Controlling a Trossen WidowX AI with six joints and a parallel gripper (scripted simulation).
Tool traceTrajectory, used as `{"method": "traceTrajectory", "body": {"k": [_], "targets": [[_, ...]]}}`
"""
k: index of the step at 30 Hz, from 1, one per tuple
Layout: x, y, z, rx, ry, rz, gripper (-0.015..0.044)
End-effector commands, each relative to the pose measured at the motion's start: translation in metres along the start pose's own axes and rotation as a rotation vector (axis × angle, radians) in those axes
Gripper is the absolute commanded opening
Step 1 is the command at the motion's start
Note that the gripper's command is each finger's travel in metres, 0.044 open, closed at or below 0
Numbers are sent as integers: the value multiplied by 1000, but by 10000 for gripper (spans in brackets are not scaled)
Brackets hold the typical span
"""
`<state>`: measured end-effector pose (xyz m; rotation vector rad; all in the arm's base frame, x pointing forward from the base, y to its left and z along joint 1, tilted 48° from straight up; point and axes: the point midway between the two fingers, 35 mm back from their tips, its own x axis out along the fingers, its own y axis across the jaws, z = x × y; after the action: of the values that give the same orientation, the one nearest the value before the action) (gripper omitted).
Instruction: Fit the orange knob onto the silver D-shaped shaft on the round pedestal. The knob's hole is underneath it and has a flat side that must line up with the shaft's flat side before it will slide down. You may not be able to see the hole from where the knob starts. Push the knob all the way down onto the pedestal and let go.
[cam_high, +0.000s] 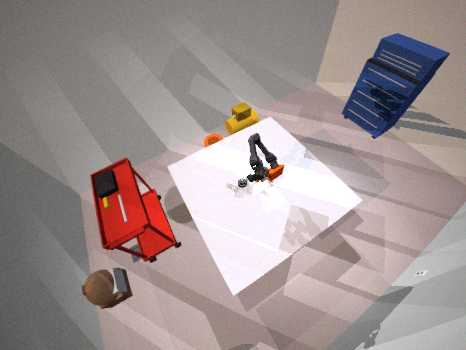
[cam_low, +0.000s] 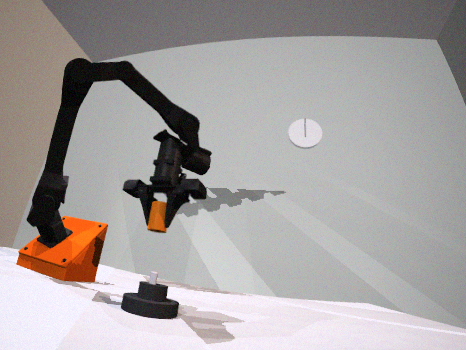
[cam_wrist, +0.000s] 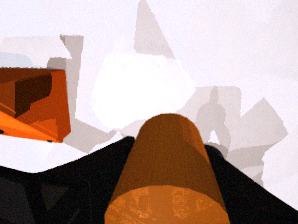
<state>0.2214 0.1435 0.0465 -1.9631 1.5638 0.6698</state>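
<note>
The orange knob (cam_low: 157, 215) (cam_wrist: 166, 155) is a short cylinder, held slightly tilted in the air between the fingers. My gripper (cam_low: 158, 225) (cam_wrist: 168, 149) is shut on it. In the exterior view the knob hangs well above the silver shaft (cam_low: 153, 277), with clear space between them. The shaft stands upright on the dark round pedestal (cam_low: 150, 306) (cam_high: 242, 183). In the top view the pedestal is just left of the gripper. The wrist view does not show the pedestal. The knob's hole and its flat side are hidden, and the shaft's flat side cannot be made out.
The arm's orange base (cam_high: 276, 172) (cam_low: 75, 250) (cam_wrist: 42, 107) stands on the white table (cam_high: 215, 210) behind the gripper. A red cart (cam_high: 120, 220), a blue cabinet (cam_high: 385, 85) and a yellow machine (cam_high: 241, 120) stand beyond the table's edges. Shadows cross the table.
</note>
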Motion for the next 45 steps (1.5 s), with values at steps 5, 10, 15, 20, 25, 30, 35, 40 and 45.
{"method": "traceTrajectory", "body": {"k": [5, 10, 15, 20, 25, 30, 35, 40, 45], "targets": [[-19, -2, 11, 1, -6, -191, 0], [-29, -2, 17, 1, -6, -296, 0], [-40, -3, 23, 1, -7, -402, 0], [-50, -4, 29, 1, -8, -507, 0], [-63, -5, 37, 2, -9, -640, 0], [-73, -6, 43, 2, -10, -748, 0], [-84, -7, 49, 2, -11, -863, 0], [-88, -7, 51, 3, -10, -899, 0], [-87, -7, 51, 3, -10, -905, 0]]}}
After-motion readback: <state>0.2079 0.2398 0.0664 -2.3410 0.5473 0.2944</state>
